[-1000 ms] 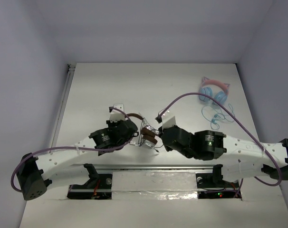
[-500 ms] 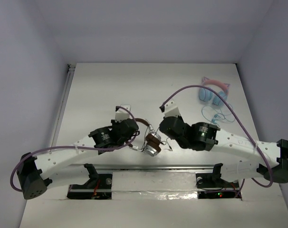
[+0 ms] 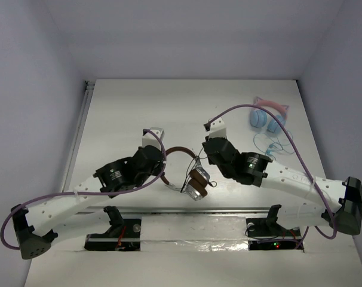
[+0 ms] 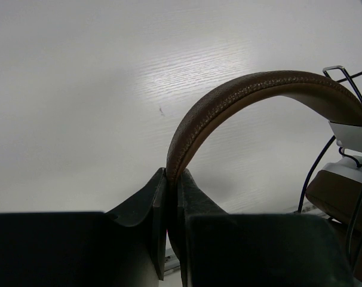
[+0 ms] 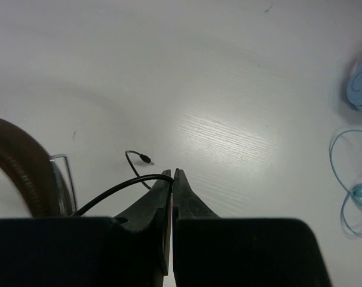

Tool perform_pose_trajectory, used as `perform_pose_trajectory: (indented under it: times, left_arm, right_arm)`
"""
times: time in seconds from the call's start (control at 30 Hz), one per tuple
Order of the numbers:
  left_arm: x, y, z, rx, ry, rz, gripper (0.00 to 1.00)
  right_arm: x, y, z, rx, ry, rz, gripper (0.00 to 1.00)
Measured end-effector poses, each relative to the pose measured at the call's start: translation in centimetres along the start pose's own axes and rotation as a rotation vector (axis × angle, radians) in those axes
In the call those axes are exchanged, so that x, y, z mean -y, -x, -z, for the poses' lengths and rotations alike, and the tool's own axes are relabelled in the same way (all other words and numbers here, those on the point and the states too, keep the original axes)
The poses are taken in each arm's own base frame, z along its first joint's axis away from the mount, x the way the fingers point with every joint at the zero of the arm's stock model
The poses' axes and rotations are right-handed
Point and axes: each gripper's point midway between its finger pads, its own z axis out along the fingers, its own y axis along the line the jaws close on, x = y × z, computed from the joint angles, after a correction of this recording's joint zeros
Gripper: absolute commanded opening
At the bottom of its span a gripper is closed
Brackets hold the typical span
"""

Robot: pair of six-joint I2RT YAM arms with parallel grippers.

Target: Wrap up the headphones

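White, faintly grained wood makes up the desk, which is boxed in on three sides by plain pale lilac-grey walls; a strip of crinkled silver foil runs along its near edge between the two arm bases. Two sets of headphones are in sight. The brown-and-silver headphones sit near the middle of the desk's near half, between the two arms, and the pink-and-blue cat-ear headphones lie well apart at the far right with their light blue cable looped just beside them. The left gripper has its fingers clamped partway along the brown leather headband, which arches up above the desk and casts a soft shadow. The right gripper pinches the thin black cable between nearly closed fingers, and the cable's single plug hangs free just beyond them. From above, both sets of fingers are hidden under the wrists, and the two ear cups are stacked so closely that it cannot be told whether they touch the desk. One ear pad is cut off at the edge of the left wrist view.
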Motion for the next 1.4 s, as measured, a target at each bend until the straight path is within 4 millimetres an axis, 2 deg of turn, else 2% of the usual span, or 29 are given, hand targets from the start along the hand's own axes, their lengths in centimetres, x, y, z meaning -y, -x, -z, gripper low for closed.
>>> perform_pose_trajectory:
  times: [0.1, 0.2, 0.33, 0.43, 0.5, 0.67, 0.77, 0.97, 1.13, 1.4]
  left_arm:
    - [0.6, 1.5, 1.2, 0.038, -0.047, 0.022, 0.0]
    - [1.1, 3.4, 2.6, 0.087, -0.088, 0.049, 0.0]
    - [1.7, 5.3, 3.8, 0.127, -0.122, 0.062, 0.0]
    - [2.3, 5.9, 4.4, 0.133, -0.156, 0.061, 0.0]
    - [2.7, 6.4, 4.8, 0.139, -0.178, 0.058, 0.0]
    - [3.6, 7.9, 5.9, 0.164, -0.227, 0.068, 0.0]
    - [4.3, 9.7, 6.8, 0.196, -0.253, 0.084, 0.0]
    - [5.4, 13.0, 8.5, 0.262, -0.296, 0.119, 0.0]
    - [6.0, 14.5, 9.2, 0.285, -0.315, 0.133, 0.0]
    - [6.2, 16.6, 10.0, 0.332, -0.318, 0.161, 0.0]
  right_arm:
    - [0.2, -1.0, -0.8, 0.006, 0.03, -0.047, 0.0]
    - [0.2, -1.5, -0.5, 0.034, 0.099, -0.114, 0.0]
    - [-0.5, 0.0, 1.2, 0.123, 0.223, -0.22, 0.0]
    - [-1.0, 1.4, 2.2, 0.183, 0.294, -0.279, 0.09]
    - [-1.3, 1.7, 2.2, 0.209, 0.326, -0.304, 0.22]
    - [-2.1, 0.6, 1.9, 0.24, 0.406, -0.336, 0.46]
    - [-2.3, 0.0, 1.9, 0.267, 0.449, -0.35, 0.47]
    - [-3.4, 0.3, 2.1, 0.33, 0.53, -0.39, 0.44]
    - [-4.2, 0.7, 1.7, 0.36, 0.56, -0.417, 0.42]
    - [-5.1, -1.4, 0.9, 0.335, 0.595, -0.473, 0.42]
